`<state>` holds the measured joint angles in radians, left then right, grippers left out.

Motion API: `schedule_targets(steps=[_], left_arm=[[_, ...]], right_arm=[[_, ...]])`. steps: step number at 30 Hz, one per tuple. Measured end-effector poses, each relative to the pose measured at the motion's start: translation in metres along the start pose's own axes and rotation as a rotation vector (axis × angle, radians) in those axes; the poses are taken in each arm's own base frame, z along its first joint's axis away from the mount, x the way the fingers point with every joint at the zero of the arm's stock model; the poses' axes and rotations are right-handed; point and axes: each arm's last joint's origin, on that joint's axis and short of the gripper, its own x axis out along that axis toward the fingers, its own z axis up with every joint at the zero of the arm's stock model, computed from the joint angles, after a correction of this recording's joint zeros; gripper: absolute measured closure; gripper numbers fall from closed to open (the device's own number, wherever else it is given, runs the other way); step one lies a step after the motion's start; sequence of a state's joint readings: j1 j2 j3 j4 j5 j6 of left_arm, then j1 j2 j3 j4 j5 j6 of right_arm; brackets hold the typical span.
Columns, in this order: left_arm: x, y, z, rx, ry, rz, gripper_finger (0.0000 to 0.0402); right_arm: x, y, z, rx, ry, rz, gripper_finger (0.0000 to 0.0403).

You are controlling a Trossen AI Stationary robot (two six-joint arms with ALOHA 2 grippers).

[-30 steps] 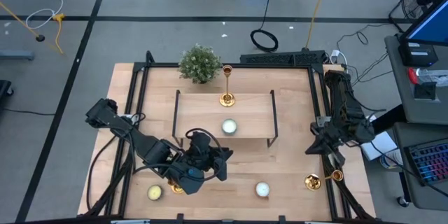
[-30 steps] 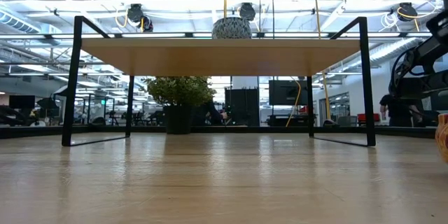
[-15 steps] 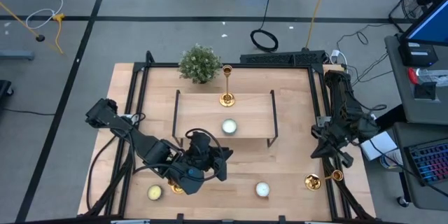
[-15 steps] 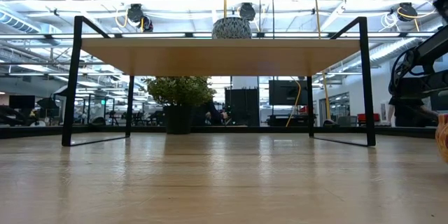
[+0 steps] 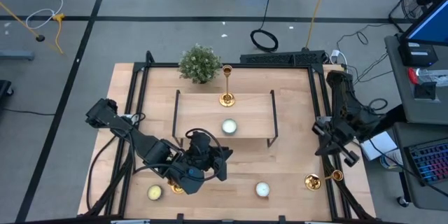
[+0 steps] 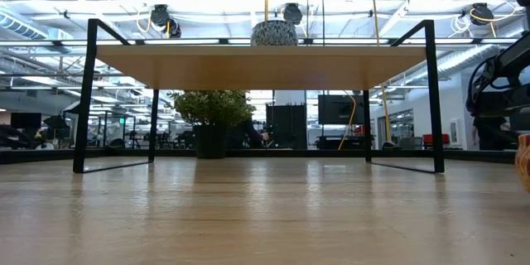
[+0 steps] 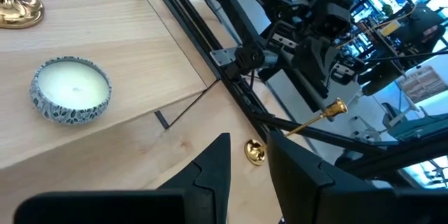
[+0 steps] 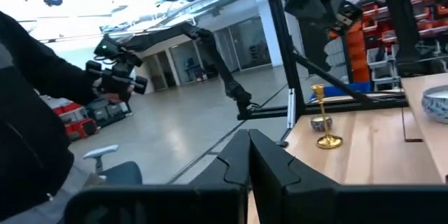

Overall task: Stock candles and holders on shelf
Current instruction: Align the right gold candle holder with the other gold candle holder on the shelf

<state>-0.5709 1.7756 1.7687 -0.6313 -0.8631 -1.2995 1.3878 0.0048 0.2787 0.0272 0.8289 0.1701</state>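
The left gripper [image 5: 222, 162] hung over the front middle of the tabletop [image 5: 294, 161], its fingers a narrow gap apart and holding nothing that I could see. Under that arm, by the front left corner, a yellowish candle [image 5: 155, 192] lay beside a gold holder [image 5: 176, 188] that the arm mostly hid. The right gripper [image 5: 348, 155] stood at the right edge with its fingers pressed together, empty. Just in front of it, near the front right corner, a second holder [image 5: 322, 178] stood upright. A white candle [image 5: 262, 190] sat at the front edge.

On the shelf [image 5: 252, 112], a tin candle [image 5: 229, 127] rested near the front edge and a third holder [image 5: 227, 87] stood upright at the back edge. A plant [image 5: 200, 63] stood behind the shelf's back left corner.

The holders looked stiff, slick and top-heavy; I would take the thin stem, low down. The candles seemed light and squat, best pinched across the rim.
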Motion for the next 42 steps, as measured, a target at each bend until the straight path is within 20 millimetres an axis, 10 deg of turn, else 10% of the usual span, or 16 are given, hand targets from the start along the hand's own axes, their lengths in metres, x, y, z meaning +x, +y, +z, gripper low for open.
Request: schedule_targets(steps=[29,42], left_arm=[[0.003,0.001,0.002,0.015,0.002,0.009,0.0305],[0.002,0.001,0.001,0.011,0.004,0.003,0.0305]], right_arm=[[0.028,-0.012,-0.008,0.102,0.105,0.081,0.0403],[0.028,-0.049,-0.036,0.454,0.322,-0.389,0.0403]])
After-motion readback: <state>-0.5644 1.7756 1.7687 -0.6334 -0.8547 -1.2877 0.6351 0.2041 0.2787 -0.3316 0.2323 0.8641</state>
